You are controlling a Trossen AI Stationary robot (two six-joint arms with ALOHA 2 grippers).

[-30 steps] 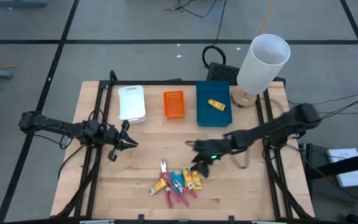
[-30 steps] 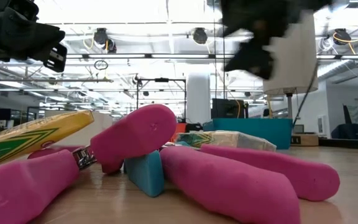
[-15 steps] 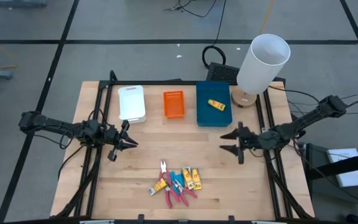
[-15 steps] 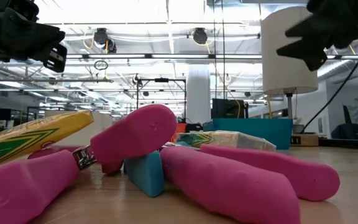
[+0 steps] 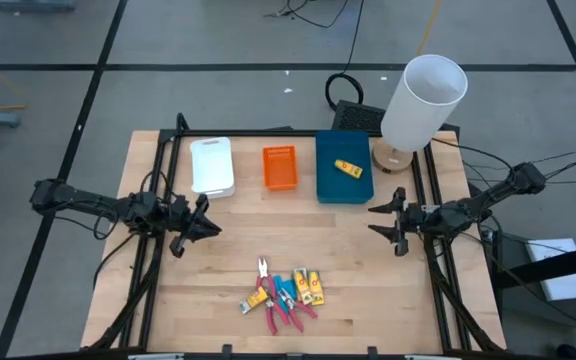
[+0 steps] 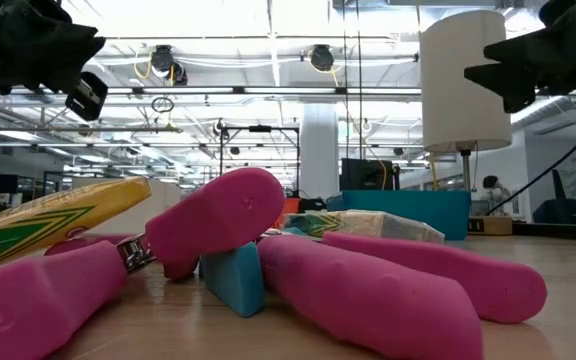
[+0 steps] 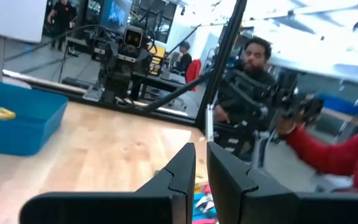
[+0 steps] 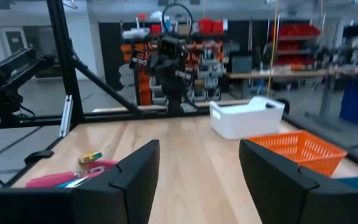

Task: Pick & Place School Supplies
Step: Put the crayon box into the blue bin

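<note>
Near the table's right edge, the right gripper (image 5: 390, 221) hovers open and empty; the left gripper (image 5: 206, 224), closed on nothing, waits left of the pink-handled pliers (image 5: 286, 310).

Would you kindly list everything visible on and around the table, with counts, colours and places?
White tray: one, table's far left.
Orange tray: one, far middle.
Blue tray: one, far right, holding one yellow packet.
Supplies pile: pink-handled tools, light-blue pieces, yellow packets, near middle; exact counts unclear.
Lamp: one, white shade, far right corner.
People: some, in the room beyond the table.
Left claw: shut, empty, over the table's left.
Right claw: open, empty, over the table's right.
</note>
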